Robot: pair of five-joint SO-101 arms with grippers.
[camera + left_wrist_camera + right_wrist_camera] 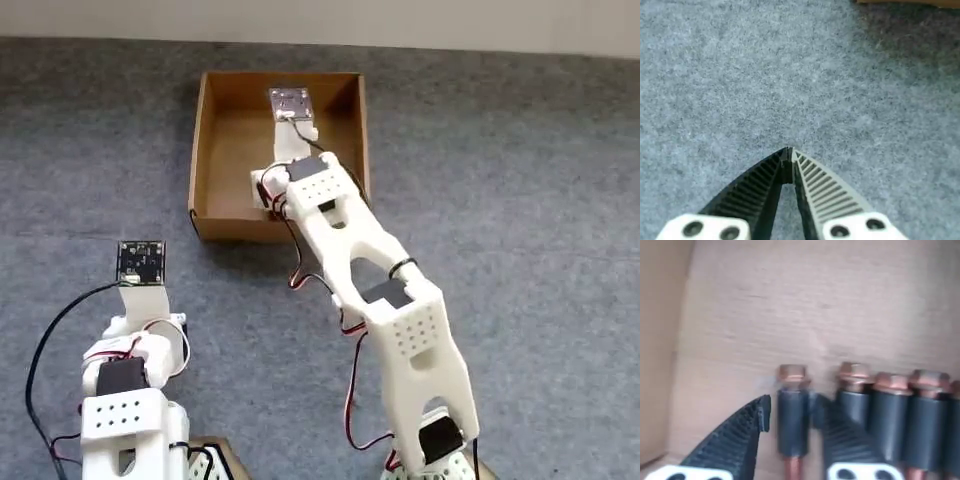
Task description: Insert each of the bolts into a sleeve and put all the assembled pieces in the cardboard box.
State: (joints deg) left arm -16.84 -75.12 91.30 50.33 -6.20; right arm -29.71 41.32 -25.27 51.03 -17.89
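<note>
Cardboard box (232,165) held several sleeved bolts (890,415); I judged the task nearly done, with right hand (792,407) spread loosely around one and left hand (789,152) closed, empty.

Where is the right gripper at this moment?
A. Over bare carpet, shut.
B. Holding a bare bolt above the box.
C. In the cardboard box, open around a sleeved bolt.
C: the right gripper is open, its fingers either side of a sleeved bolt inside the cardboard box, beside other assembled pieces.
</note>
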